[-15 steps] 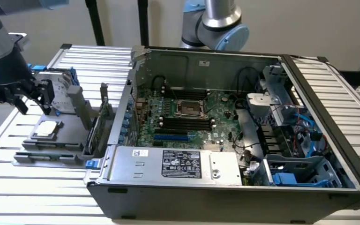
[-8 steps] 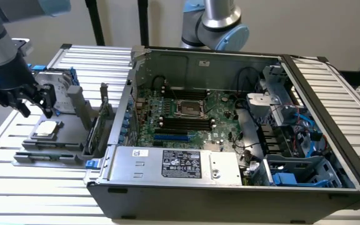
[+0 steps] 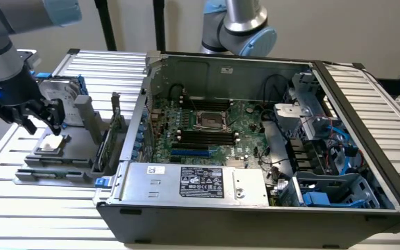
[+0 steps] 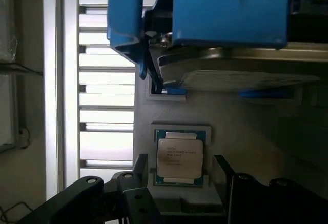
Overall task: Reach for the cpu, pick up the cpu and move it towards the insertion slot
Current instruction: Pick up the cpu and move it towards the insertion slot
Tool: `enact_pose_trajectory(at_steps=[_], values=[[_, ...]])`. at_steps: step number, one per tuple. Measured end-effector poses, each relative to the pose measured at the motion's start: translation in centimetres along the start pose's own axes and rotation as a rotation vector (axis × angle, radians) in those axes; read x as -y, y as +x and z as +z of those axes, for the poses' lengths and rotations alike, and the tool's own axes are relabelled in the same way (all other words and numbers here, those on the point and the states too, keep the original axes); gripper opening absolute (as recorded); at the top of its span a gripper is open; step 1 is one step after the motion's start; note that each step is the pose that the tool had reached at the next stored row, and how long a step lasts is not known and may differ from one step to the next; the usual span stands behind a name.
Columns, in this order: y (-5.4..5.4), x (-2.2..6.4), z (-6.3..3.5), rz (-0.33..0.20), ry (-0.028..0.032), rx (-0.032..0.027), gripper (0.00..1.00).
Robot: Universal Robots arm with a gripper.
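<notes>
I am watching the hand (image 3: 46,129) hanging released beside the computer case (image 3: 255,221), on the exterior view's left of it, with its dark fingers (image 4: 139,171) standing apart on either side of the cpu (image 4: 179,156). I cannot tell whether they are touching its grey holder (image 3: 54,162). The insertion slot (image 3: 212,120) is sitting inside the case, everything is resting on a slatted metal table (image 3: 19,208), and a pale wall (image 3: 366,31) is standing behind.

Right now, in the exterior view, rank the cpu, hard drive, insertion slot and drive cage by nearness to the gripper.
1. cpu, just below the gripper.
2. hard drive, just behind it.
3. insertion slot, mid-motherboard.
4. drive cage, at the exterior view's far right.
</notes>
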State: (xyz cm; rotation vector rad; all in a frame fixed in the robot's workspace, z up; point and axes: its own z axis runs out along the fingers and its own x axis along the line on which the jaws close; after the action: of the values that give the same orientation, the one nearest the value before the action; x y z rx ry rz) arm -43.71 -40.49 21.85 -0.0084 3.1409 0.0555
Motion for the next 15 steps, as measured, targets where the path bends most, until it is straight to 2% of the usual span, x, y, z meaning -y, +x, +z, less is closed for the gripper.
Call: enact_pose_trajectory(at_steps=[7, 8, 15], values=[[0.0, 0.08, 1.12, 0.001, 0.0078, 0.0004, 0.64], [0.0, 0.10, 1.26, 0.001, 0.0094, 0.0004, 0.69], [0.0, 0.26, 1.88, 0.003, 0.0182, 0.0002, 0.69]])
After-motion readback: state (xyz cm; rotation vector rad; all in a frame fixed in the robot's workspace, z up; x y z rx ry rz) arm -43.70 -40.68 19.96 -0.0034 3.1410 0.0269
